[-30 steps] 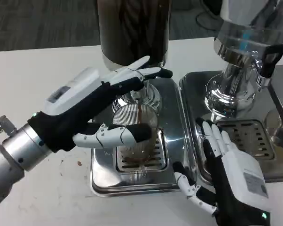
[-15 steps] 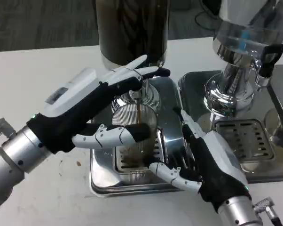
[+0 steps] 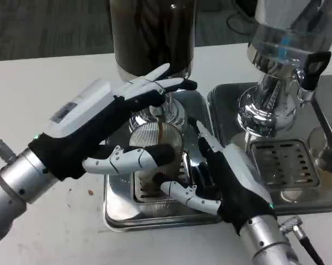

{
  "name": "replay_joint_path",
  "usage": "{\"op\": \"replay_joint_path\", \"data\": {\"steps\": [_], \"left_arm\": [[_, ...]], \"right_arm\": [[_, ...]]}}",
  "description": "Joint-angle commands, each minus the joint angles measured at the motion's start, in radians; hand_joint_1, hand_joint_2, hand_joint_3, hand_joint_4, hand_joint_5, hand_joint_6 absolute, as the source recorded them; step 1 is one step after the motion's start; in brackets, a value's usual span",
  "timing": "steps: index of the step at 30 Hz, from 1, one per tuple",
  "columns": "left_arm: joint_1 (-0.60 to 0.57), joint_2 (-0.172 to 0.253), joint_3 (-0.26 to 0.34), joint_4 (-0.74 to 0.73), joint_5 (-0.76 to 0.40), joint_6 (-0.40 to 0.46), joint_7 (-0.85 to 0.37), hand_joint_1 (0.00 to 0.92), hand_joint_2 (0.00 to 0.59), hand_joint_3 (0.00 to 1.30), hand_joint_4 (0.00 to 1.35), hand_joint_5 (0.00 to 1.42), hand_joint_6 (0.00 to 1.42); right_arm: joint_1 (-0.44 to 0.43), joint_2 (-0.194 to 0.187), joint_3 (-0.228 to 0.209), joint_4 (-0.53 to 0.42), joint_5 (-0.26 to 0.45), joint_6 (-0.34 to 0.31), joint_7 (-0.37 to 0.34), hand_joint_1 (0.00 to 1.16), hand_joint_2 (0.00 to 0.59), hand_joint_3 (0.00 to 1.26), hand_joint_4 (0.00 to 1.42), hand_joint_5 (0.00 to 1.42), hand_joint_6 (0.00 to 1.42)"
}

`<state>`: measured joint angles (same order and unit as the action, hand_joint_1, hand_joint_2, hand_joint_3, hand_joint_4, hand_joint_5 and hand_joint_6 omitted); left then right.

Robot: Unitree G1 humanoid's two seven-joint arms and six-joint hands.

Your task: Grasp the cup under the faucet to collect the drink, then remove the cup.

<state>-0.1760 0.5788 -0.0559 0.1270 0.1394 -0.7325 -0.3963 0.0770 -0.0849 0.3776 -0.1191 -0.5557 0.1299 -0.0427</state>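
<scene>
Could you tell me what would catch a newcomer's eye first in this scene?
First, the ribbed clear cup on the steel drip tray, with a dark stream falling into it from the dispenser above. The left hand reaches over its top by the faucet, and the right hand closes in from its right side.

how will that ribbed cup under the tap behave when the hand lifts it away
The ribbed cup looks like thin clear plastic, so it may flex if squeezed. Dark drink is streaming in, so it is likely bottom-heavy yet apt to slosh. The right hand is beside it.
</scene>
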Motion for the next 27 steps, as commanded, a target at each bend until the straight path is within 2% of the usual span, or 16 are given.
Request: {"op": "replay_joint_path", "data": {"steps": [1, 9, 12, 16, 20, 27], "left_arm": [[0.034, 0.021, -0.008, 0.010, 0.037, 0.019, -0.014, 0.000, 0.152, 0.20, 0.03, 0.18, 0.09], [0.052, 0.022, 0.004, 0.005, 0.050, 0.025, 0.013, 0.000, 0.155, 0.20, 0.02, 0.19, 0.08], [0.065, 0.016, 0.028, -0.004, 0.052, 0.024, 0.048, 0.000, 0.155, 0.15, 0.00, 0.15, 0.05], [0.097, -0.002, 0.088, 0.008, 0.053, 0.017, 0.123, 0.000, 0.155, 0.13, 0.00, 0.15, 0.08], [0.099, -0.019, 0.115, 0.008, 0.043, 0.022, 0.153, 0.000, 0.152, 0.10, 0.00, 0.13, 0.07], [0.182, -0.076, 0.212, -0.029, 0.013, -0.030, 0.247, 0.000, 0.153, 0.10, 0.00, 0.12, 0.05]], "right_arm": [[-0.022, 0.008, 0.002, 0.033, 0.010, -0.004, -0.001, 0.50, 0.162, 0.00, 0.00, 0.00, 0.00], [-0.035, 0.008, 0.008, 0.053, 0.020, -0.007, 0.002, 0.50, 0.163, 0.00, 0.00, 0.00, 0.00], [-0.030, 0.008, 0.007, 0.056, 0.026, -0.012, -0.003, 0.50, 0.163, 0.00, 0.00, 0.00, 0.00], [-0.023, 0.015, 0.011, 0.055, 0.023, -0.011, -0.017, 0.50, 0.163, 0.00, 0.00, 0.00, 0.00], [-0.017, 0.007, 0.011, 0.051, 0.029, -0.014, -0.015, 0.50, 0.163, 0.00, 0.00, 0.00, 0.00], [-0.024, 0.003, 0.012, 0.060, 0.040, -0.035, -0.018, 0.49, 0.174, 0.00, 0.00, 0.00, 0.00]]}}
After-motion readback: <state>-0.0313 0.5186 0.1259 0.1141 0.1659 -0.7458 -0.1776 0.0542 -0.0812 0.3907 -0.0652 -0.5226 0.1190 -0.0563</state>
